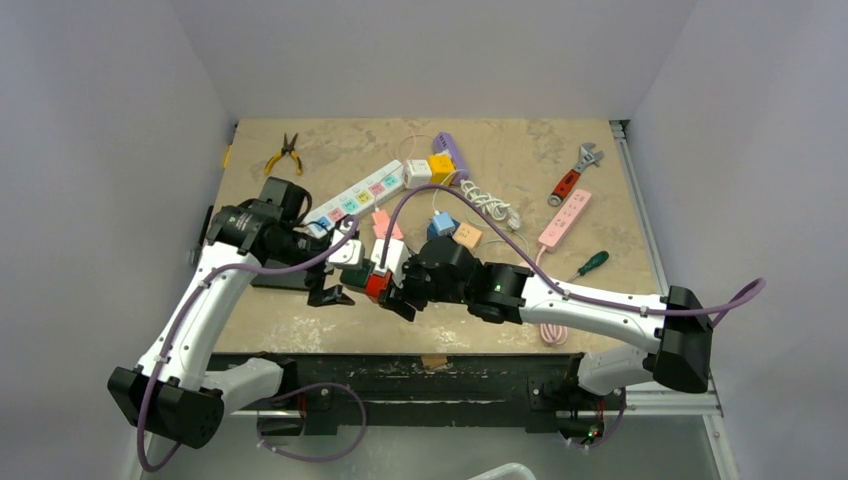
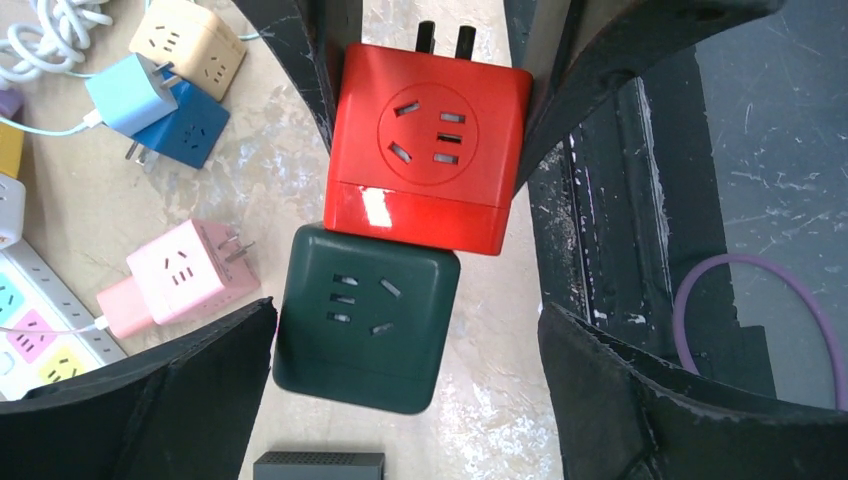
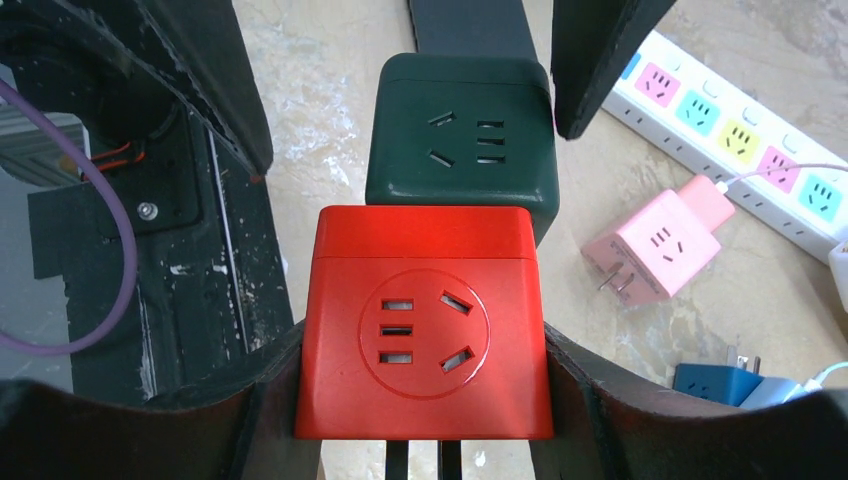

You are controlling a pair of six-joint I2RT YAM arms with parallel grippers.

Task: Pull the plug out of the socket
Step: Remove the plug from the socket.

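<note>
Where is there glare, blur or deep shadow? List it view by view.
Left wrist: white glare patch on the glossy lower band of the red cube; green cube matte, no glare. Right wrist: both cubes sharp, no hard hotspot. Top external: even light, fine detail soft.

Pliers (image 1: 285, 152) far left; wrench (image 1: 573, 177) and screwdriver (image 1: 591, 263) right, pink power strip (image 1: 565, 218) between them.

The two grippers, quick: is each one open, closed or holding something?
Left gripper: open, fingers either side of the dark green cube.
Right gripper: closed on the red cube.
</note>
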